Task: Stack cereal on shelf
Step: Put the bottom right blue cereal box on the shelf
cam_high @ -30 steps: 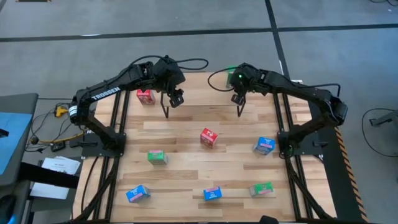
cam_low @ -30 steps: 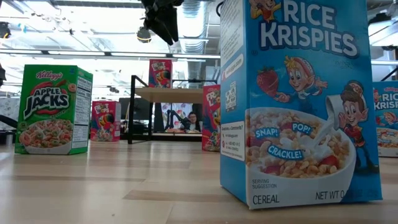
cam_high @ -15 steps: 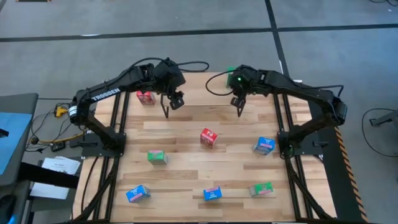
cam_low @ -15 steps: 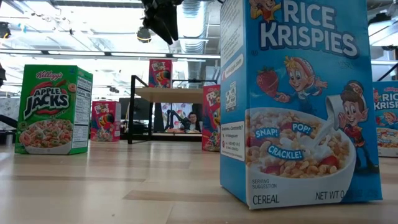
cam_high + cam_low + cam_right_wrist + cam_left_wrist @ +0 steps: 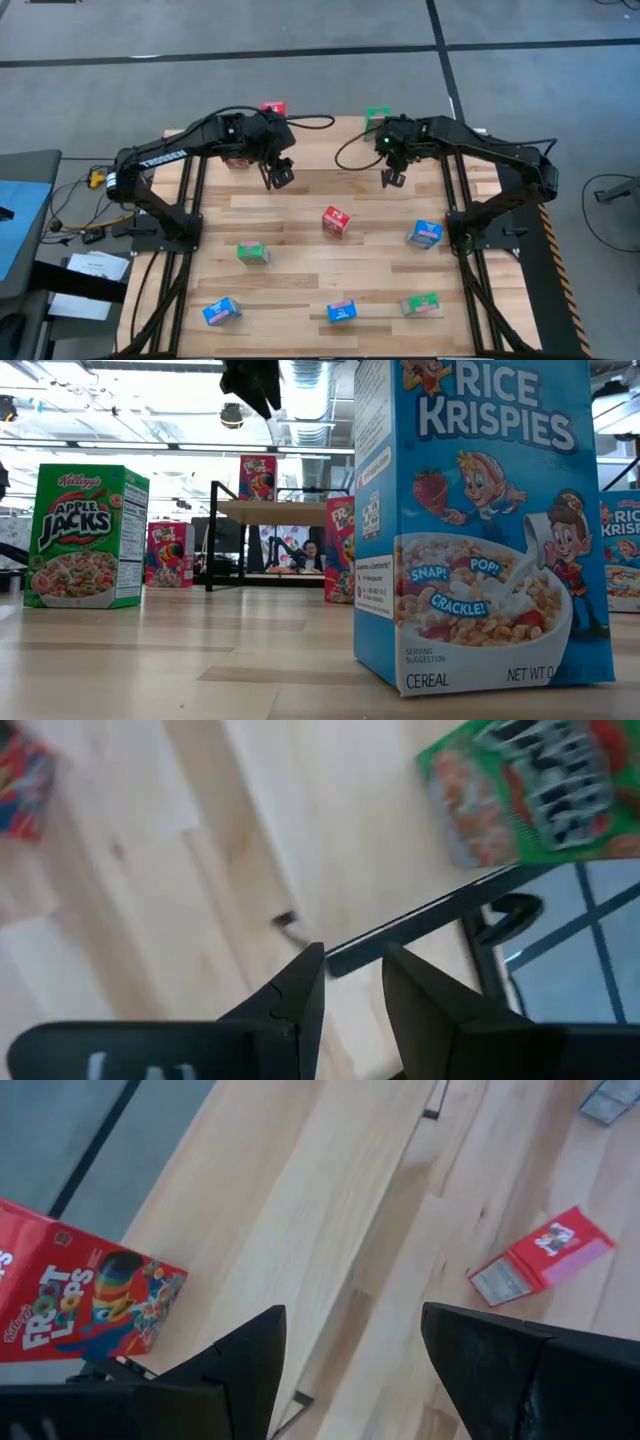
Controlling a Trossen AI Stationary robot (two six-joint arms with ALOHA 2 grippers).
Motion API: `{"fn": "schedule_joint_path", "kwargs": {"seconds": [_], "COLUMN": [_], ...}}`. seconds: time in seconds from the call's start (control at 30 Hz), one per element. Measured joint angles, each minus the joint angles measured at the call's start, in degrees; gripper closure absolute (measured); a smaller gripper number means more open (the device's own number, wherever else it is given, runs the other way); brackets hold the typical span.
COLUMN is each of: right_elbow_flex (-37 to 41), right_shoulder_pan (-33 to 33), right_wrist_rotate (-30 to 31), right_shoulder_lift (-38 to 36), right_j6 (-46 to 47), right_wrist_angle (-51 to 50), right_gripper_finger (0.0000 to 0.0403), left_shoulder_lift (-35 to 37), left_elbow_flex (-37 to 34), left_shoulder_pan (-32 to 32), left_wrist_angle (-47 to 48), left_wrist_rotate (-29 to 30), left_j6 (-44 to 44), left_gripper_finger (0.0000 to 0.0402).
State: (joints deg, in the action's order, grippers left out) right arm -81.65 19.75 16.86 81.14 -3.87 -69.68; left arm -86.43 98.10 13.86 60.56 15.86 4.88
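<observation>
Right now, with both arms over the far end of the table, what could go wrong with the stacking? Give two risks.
1. The left hand hangs open and empty above the shelf, beside the red Froot Loops box standing on it; a careless swing might topple that box.
2. The right hand is only partly open and empty near the green box; if it descends like that, it may push it rather than grip it.

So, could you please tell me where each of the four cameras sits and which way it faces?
High view: above the table, looking straight down; both arms show, with left gripper and right gripper.
Low view: at tabletop height, looking level past a blue box to the shelf; a dark gripper hangs at the top.
Left wrist view: past its open fingers down at the shelf and a red box.
Right wrist view: past its partly open fingers at a green box.
Shared: the high view also shows those two boxes on the shelf.
</observation>
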Motion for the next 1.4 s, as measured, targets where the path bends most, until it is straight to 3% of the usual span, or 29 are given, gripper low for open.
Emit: {"fn": "schedule_joint_path", "kwargs": {"seconds": [0.27,0.53,0.7,0.93,1.2,1.4], "right_elbow_flex": [0.0,0.0,0.0,0.0,0.0,0.0], "right_shoulder_pan": [-2.8,-5.2,-8.3,-11.5,-15.0,-17.8], "right_wrist_rotate": [-7.3,-22.8,-23.2,-23.2,-23.5,-27.2], "right_shoulder_lift": [-0.8,-1.0,-1.0,-0.5,-0.5,-0.5], "right_j6": [4.5,10.7,18.5,26.5,28.1,29.7], "right_wrist_angle": [-4.2,-6.3,-6.1,-3.5,-3.2,-1.8], "right_gripper_finger": [0.0268,0.0203,0.0171,0.0169,0.017,0.0153], "left_shoulder_lift": [3.3,6.7,8.0,8.3,8.3,8.3], "left_elbow_flex": [0.0,0.0,0.0,0.0,0.0,0.0], "left_shoulder_pan": [-1.5,-2.3,-2.4,-2.4,-2.4,-2.6], "left_wrist_angle": [0.0,0.1,0.9,3.6,3.5,3.5], "left_wrist_rotate": [0.0,0.0,-0.2,-0.2,-0.2,-0.2], "left_j6": [0.8,1.7,1.8,1.8,1.3,1.7], "left_gripper_finger": [0.0177,0.0177,0.0177,0.0177,0.0177,0.0177]}}
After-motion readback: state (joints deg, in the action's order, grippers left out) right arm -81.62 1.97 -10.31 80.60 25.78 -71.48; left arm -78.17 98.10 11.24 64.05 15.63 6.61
